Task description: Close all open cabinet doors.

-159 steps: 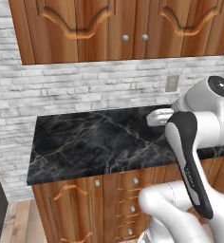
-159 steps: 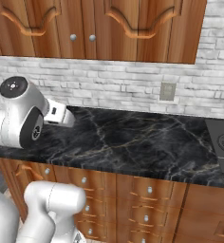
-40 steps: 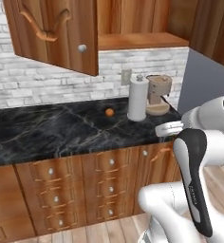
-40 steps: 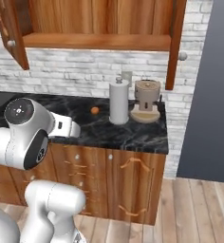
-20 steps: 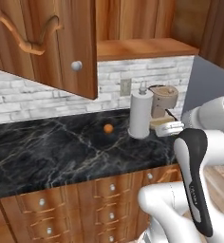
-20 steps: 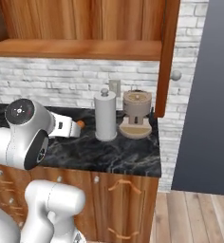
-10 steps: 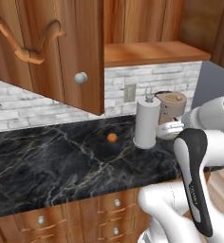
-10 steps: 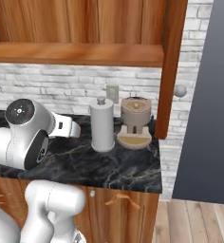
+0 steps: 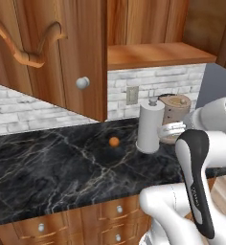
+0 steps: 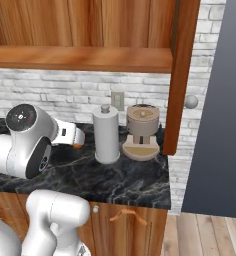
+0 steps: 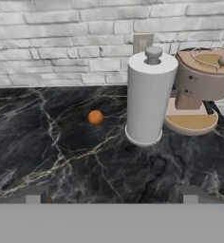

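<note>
Hand view looks across the black marble counter (image 11: 61, 161) toward the white brick wall (image 11: 61, 42); the two dark finger tips stand far apart at the bottom corners, one at the left (image 11: 33, 193) and one at the right, so the gripper (image 11: 111, 197) has its jaws spread about as wide as they go; nothing lies between them and they touch nothing, only bare counter showing in the gap. Ahead stands a white paper towel roll (image 11: 149, 99) upright on its holder; just beside it, toward the counter's end, sits a tan coffee machine (image 11: 201, 88) with a round lid; a small orange ball (image 11: 95, 116) rests on the counter on the roll's other side, apart from it; a wall outlet (image 11: 142, 43) shows behind the roll.

In the left base view one of the cabinet doors (image 9: 52, 62) stands swung out toward the camera at the upper left, its curved carving and round silver knob (image 9: 82, 83) facing the viewer; the open cabinet's wooden shelf (image 9: 153, 53) shows to the right of it, above the roll (image 9: 150, 127); the white arm (image 9: 201, 158) rises at the lower right. In the right base view a second open door (image 10: 181, 75) is seen edge-on above the counter's far end, its knob (image 10: 191, 101) sticking out toward the dark grey panel (image 10: 220, 110); the coffee machine sits just left of that door's lower edge.
</note>
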### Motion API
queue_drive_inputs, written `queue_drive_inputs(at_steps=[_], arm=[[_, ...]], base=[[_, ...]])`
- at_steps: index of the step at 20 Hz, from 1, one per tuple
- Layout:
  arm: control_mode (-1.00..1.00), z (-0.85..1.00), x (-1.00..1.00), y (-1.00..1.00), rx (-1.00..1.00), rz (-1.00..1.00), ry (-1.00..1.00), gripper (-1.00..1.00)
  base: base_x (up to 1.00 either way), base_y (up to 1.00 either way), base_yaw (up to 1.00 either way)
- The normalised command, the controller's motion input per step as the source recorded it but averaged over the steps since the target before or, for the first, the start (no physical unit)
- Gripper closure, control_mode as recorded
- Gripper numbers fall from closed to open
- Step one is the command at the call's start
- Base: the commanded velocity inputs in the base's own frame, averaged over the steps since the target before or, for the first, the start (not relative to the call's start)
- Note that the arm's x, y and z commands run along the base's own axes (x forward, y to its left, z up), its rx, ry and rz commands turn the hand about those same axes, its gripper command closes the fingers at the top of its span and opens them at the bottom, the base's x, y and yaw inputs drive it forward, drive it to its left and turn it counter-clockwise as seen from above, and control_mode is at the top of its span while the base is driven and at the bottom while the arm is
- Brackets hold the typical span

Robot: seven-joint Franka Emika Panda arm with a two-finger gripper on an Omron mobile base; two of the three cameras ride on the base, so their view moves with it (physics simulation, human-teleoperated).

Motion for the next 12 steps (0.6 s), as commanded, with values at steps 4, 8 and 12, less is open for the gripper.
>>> queue_drive_inputs(at_steps=[4, 8, 12], arm=[[1.0, 0.0, 0.0, 0.0, 0.0, 0.0, 0.0, -1.0], [-1.0, -0.01, -0.17, -0.14, 0.0, 0.0, -0.06, -1.0], [-1.0, -0.11, -0.7, -0.58, 0.0, 0.0, -0.32, -1.0]], base=[[0.0, -0.01, 0.0], [-0.01, -0.05, 0.0], [0.0, 0.0, 0.0]])
